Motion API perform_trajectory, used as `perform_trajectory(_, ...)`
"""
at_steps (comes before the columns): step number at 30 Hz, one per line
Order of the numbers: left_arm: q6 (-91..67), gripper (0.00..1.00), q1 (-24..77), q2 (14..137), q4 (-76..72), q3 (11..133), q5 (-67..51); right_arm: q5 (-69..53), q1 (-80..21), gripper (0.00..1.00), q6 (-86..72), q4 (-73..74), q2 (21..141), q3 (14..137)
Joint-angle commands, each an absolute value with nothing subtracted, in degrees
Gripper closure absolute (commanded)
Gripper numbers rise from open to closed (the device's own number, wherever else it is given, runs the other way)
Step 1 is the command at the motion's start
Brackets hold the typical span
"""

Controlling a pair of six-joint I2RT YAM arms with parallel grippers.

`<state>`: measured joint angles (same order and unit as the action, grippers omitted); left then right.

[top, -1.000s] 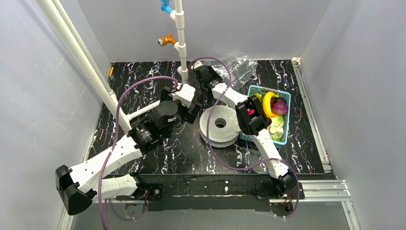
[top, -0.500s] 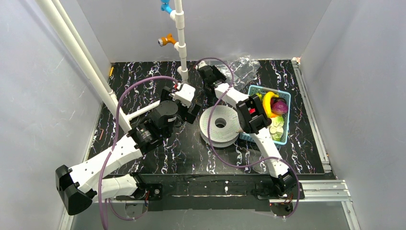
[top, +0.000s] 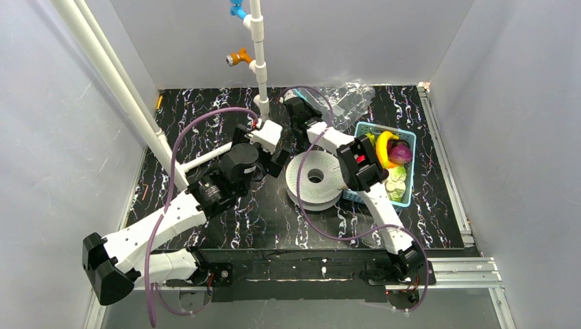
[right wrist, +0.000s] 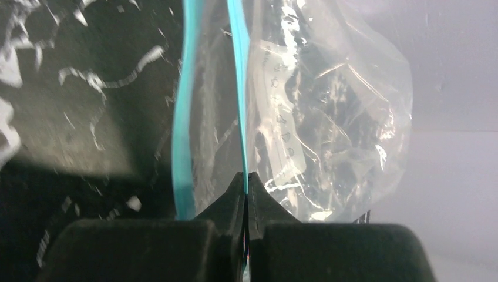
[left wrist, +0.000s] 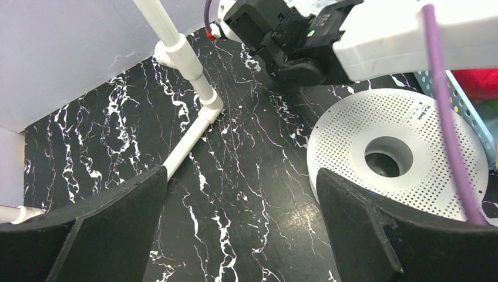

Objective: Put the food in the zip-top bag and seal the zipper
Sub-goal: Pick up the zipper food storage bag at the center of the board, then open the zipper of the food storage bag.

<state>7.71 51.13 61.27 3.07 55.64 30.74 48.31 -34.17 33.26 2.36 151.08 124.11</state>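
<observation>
Right wrist view gives me the clearest read: my right gripper (right wrist: 246,179) has its jaws pressed fully together on the zipper (right wrist: 238,88), pinching one of its two teal strips right at the fingertips. The other teal strip runs free just to the left of the pinched one, and the two stand apart along their length. Beyond them the clear, crinkled zip-top bag (right wrist: 329,117) hangs away from the fingers, with the black marbled table (right wrist: 70,106) behind it on the left.

From the top external view, I see the bag near the far edge of the table, behind the light-blue basket (top: 410,188), with the right arm reaching back to it. All the food (top: 394,184) I can make out sits in that basket, among it a yellow banana (top: 381,146) and a purple piece; I can see none in the bag.

My left gripper (left wrist: 241,202) hangs above the table with its jaws spread wide and nothing between them. Through the left wrist view, bare table lies under the gap, a white perforated reel (left wrist: 411,141) to one side and a white pipe (left wrist: 188,64) running past on the other.
</observation>
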Motion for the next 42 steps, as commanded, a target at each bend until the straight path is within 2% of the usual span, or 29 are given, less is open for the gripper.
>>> perform_trajectory(1, 6.4, 0.02, 51.5, 60.9, 2.5, 56.7, 31.4, 49.5, -33.2, 0.99, 29.9, 0.2, 134.5, 119.0)
perform_trajectory(7, 6.0, 0.02, 52.1, 59.3, 3.4, 57.2, 31.3, 40.2, -30.6, 0.99, 14.0, 17.8, 117.1, 116.2)
perform_trajectory(10, 5.3, 0.02, 52.3, 57.7, 3.4, 57.1, 30.5, 29.4, -30.1, 0.99, 3.0, 27.2, 107.5, 115.3)
perform_trajectory(13, 3.8, 0.02, 52.4, 56.5, 4.0, 57.5, 29.3, 14.9, -30.1, 0.99, -7.5, 30.7, 98.3, 110.2)
perform_trajectory(18, 1.3, 0.02, 52.6, 54.7, 4.1, 57.3, 25.4, -3.1, -33.5, 0.99, -21.5, 23.1, 83.2, 90.4)
perform_trajectory(22, 0.5, 0.02, 52.6, 53.7, 4.6, 57.7, 23.2, -7.2, -38.8, 0.99, -30.2, 12.2, 75.7, 76.3)
perform_trajectory(26, -1.7, 0.02, 52.6, 52.7, 4.2, 57.3, 21.6, -8.9, -43.0, 0.99, -35.8, 2.5, 73.6, 68.4)
perform_trajectory(30, -2.9, 0.02, 52.7, 52.9, 3.5, 56.8, 21.4, -9.0, -44.8, 0.99, -38.4, 0.6, 74.8, 67.6)
perform_trajectory(37, -5.0, 0.02, 52.8, 55.7, 3.5, 57.2, 29.6, -7.2, -45.4, 0.99, -37.9, -1.6, 75.8, 68.4)
perform_trajectory(42, -7.8, 0.06, 52.8, 59.5, 5.0, 58.8, 33.3, -6.3, -46.7, 0.99, -38.3, -2.2, 76.2, 67.9)
